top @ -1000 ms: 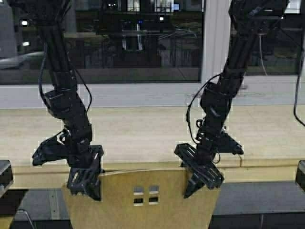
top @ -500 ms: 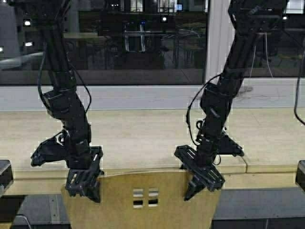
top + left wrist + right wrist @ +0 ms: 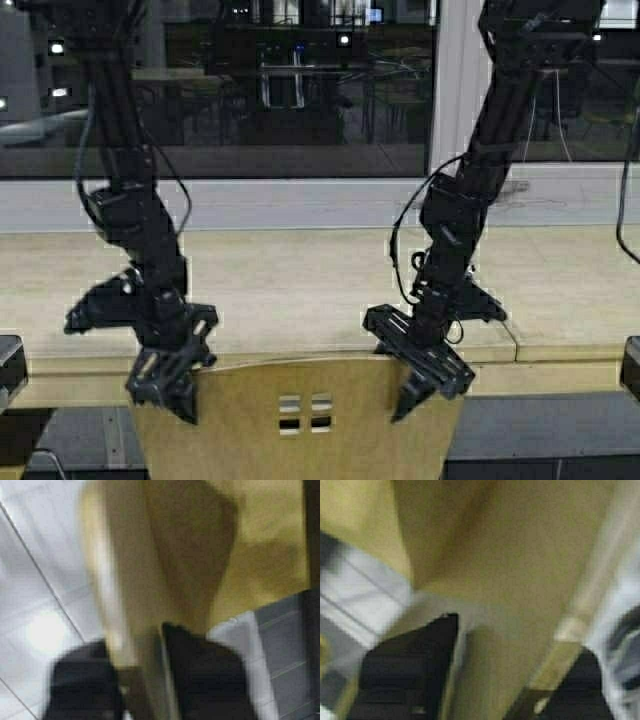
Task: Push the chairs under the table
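On the left, the left hand (image 3: 165,385) is sitting at the left upper corner of the chair (image 3: 300,420), its fingers straddling the top edge of the backrest; the left wrist view is showing one dark finger (image 3: 200,680) on each face of the thin plywood, opening away from it. Moving to the middle, the chair is standing directly in front of the robot with only its backrest showing, the four small square holes facing the camera and its top edge running left to right, parallel to the thick front edge of the tabletop (image 3: 300,280) just beyond it. The seat is lying out of sight below, so how far it is already tucked under cannot be told. On the right, the right hand (image 3: 425,375) is letting go of the backrest's right upper corner in the same way, a finger (image 3: 405,670) on either face in the right wrist view. Both hands are equally near, straddling symmetric points, and the table is lying straight ahead of them, so the push probably needs to go forward and evenly, or the chair may twist.
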### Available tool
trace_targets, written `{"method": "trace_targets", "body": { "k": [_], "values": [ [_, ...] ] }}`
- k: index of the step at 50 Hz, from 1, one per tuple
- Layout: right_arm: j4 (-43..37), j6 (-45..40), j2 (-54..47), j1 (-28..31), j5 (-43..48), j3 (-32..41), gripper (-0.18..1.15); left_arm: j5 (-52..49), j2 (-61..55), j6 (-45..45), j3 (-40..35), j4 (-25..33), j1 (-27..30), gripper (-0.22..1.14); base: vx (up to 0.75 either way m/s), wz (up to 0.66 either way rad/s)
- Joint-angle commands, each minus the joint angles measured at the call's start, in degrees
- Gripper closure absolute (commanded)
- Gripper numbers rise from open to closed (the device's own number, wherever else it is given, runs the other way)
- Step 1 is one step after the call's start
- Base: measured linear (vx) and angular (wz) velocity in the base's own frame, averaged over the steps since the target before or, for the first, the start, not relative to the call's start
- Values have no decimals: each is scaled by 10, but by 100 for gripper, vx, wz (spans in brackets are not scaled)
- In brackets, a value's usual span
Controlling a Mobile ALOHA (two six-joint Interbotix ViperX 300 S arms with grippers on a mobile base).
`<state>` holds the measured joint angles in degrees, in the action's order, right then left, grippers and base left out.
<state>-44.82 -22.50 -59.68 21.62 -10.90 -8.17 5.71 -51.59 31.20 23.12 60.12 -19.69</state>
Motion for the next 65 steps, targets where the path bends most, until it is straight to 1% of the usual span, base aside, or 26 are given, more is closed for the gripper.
{"method": "trace_targets", "body": {
  "k": [1,3,12,15,22,30,34,40,43,48,49,59,62,65],
  "values": [
    [5,8,15,-9,-8,5,1,-8,43,-11,0,-4,22,-3,0,0],
    [5,8,19,-10,-9,4,1,-12,44,-11,2,-4,22,-5,0,0],
    [7,11,54,-15,-34,-15,1,-53,78,-12,24,-4,22,-5,0,0],
    [8,11,83,-22,-52,-35,1,-66,112,-15,43,-5,22,-5,0,0],
    [14,12,163,-39,-62,-85,1,-68,198,-15,83,-4,22,-5,0,0],
    [52,9,258,-61,-80,-137,1,-67,302,-15,122,-4,22,-5,0,0],
    [67,9,293,-70,-93,-153,1,-65,345,-16,136,-4,22,-5,0,0],
    [83,21,340,-76,-103,-160,1,-65,398,-42,160,-14,23,-5,0,0],
    [113,40,367,-76,-103,-164,1,-67,428,-77,176,-41,23,-5,0,0],
    [200,94,432,-75,-91,-182,1,-78,485,-165,211,-123,25,-5,0,0],
    [214,104,444,-74,-87,-186,1,-83,502,-192,223,-147,25,-5,0,0],
    [332,200,570,-72,-46,-267,1,-108,637,-372,321,-305,25,-4,-1,0],
    [371,223,603,-68,-18,-301,2,-110,681,-414,354,-340,25,-4,-3,1],
    [369,225,635,-54,4,-307,2,-109,722,-430,377,-360,25,-4,-5,1]
  ]
}}
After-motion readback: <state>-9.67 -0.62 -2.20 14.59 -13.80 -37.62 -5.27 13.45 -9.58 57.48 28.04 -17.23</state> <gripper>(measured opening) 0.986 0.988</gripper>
